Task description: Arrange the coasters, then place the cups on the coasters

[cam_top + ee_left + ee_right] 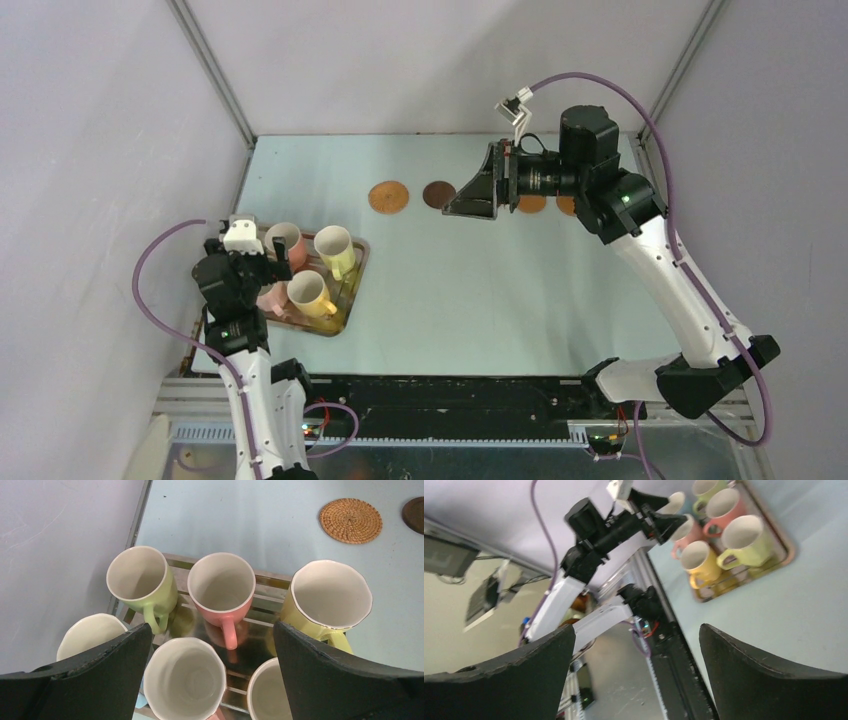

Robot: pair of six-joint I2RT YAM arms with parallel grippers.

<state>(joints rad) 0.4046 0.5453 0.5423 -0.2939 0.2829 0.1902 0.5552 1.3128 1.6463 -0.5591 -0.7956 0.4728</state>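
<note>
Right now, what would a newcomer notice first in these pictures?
A cluster of pastel cups crowds a metal tray at the near left of the table, with the left gripper open above them. Round coasters lie in a row at the far side, partly hidden by the raised, open right gripper.

Six cups (221,585), four coasters (389,196), one tray (266,591)

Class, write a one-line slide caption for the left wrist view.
Open left gripper hovers over six white-lined mugs on a rectangular metal tray, a round woven tan coaster beyond.
</note>
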